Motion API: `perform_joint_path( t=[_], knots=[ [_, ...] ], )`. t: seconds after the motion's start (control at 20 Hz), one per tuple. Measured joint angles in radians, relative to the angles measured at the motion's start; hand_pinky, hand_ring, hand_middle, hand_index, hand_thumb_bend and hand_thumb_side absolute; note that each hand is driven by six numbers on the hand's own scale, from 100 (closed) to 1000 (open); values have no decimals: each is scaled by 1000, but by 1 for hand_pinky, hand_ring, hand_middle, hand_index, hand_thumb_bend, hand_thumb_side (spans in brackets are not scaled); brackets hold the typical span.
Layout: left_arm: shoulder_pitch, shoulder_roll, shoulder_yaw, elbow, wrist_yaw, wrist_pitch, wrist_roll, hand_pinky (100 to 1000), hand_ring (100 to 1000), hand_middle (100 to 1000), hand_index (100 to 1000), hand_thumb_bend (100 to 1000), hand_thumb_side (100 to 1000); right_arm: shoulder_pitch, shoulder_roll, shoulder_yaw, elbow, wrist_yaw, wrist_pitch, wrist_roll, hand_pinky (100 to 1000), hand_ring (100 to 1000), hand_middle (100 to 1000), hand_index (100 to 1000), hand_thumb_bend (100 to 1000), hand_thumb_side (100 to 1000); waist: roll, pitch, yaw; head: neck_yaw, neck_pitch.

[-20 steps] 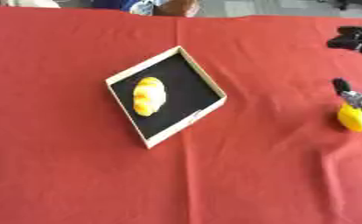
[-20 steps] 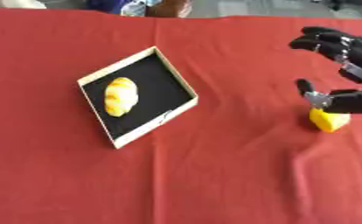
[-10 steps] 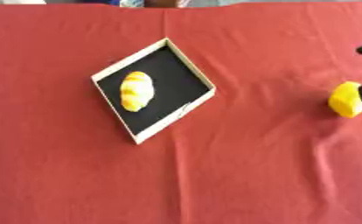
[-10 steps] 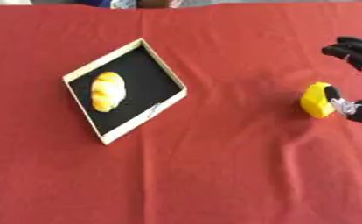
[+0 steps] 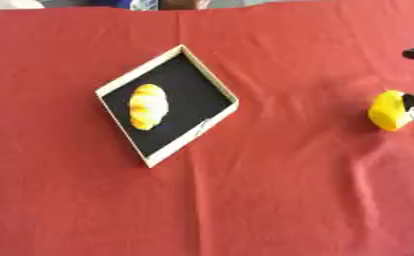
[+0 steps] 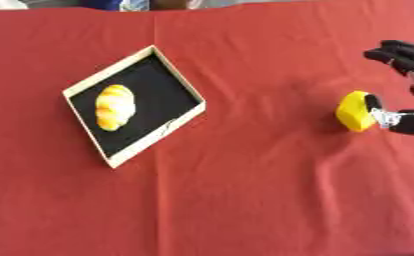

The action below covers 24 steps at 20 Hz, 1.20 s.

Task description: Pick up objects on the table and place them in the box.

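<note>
A shallow box (image 6: 183,89) with a pale rim and black floor lies askew on the red tablecloth (image 6: 245,190), left of centre, holding one yellow-orange bread roll (image 6: 114,107). Well to its right, at the edge, the right hand (image 6: 401,65) comes in — thumb held above the right side of a yellow object (image 6: 354,111), fingers spread wide above it, apart from it.
</note>
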<state>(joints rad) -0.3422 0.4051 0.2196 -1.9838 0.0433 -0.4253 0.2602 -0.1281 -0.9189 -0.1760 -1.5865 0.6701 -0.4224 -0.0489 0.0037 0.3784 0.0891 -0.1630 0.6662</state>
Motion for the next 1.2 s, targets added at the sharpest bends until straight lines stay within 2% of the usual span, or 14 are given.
perform_joint_path(
  t=[0.5, 0.7, 0.85, 1.1, 1.2],
  knots=[
    [0, 0, 0, 0, 1, 3, -4, 826, 844, 755, 876, 100, 705, -3, 0, 12, 77, -2, -30, 35, 911, 1000, 874, 993, 100, 378, 2, 4, 1, -6, 0],
    [0, 0, 0, 0, 1, 4, -7, 826, 844, 755, 876, 100, 705, 4, -1, 12, 76, -37, -53, 66, 913, 1000, 872, 997, 100, 508, 1, 4, 1, -6, 0],
    [0, 0, 0, 0, 1, 5, -11, 826, 844, 755, 876, 100, 706, 6, -2, 11, 74, -49, -70, 94, 914, 1000, 862, 988, 100, 537, 0, 4, 1, -6, 0],
    [0, 0, 0, 0, 1, 6, -24, 826, 845, 754, 876, 100, 706, 3, -15, 23, 71, -41, -106, 155, 908, 1000, 775, 931, 100, 470, -3, 4, 4, -6, 0],
    [0, -1, 0, 0, 1, 5, -28, 826, 845, 753, 876, 100, 708, -3, -20, 29, 71, -31, -117, 177, 906, 996, 726, 909, 100, 496, -3, 4, 5, -6, 1]
  ],
)
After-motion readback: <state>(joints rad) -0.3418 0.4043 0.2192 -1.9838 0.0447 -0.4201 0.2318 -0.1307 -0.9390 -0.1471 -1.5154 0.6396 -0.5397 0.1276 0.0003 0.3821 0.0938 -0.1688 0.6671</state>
